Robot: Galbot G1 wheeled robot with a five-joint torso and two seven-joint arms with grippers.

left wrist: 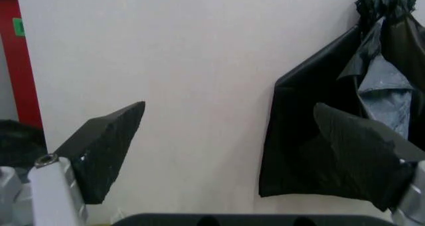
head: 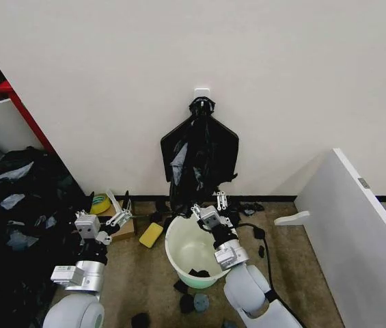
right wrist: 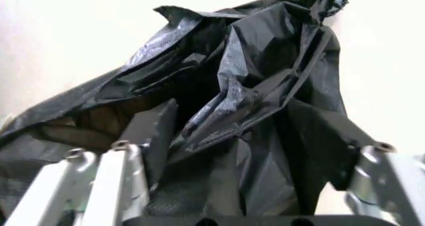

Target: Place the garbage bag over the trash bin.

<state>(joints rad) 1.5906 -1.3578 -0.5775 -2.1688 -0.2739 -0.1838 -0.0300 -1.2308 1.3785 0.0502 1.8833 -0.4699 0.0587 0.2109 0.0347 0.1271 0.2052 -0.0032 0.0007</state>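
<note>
Against the wall, the bag (head: 199, 160) hung from a hook (head: 201, 92) above the unlined bin (head: 179, 256). Right claw (head: 206, 205) stood open at its lower folds, gripping nothing yet; left claw (head: 119, 217) waited open, empty, beside the bin. Everything remained undone.

The bag (head: 199, 160) is thin, glossy black plastic, crumpled and creased, hanging down the white wall from a gathered knot at its top, its lower end reaching just behind the bin's rim. The bin (head: 179, 256) is a round white bucket with a pale green base, standing upright and open on the floor directly below the bag.
</note>
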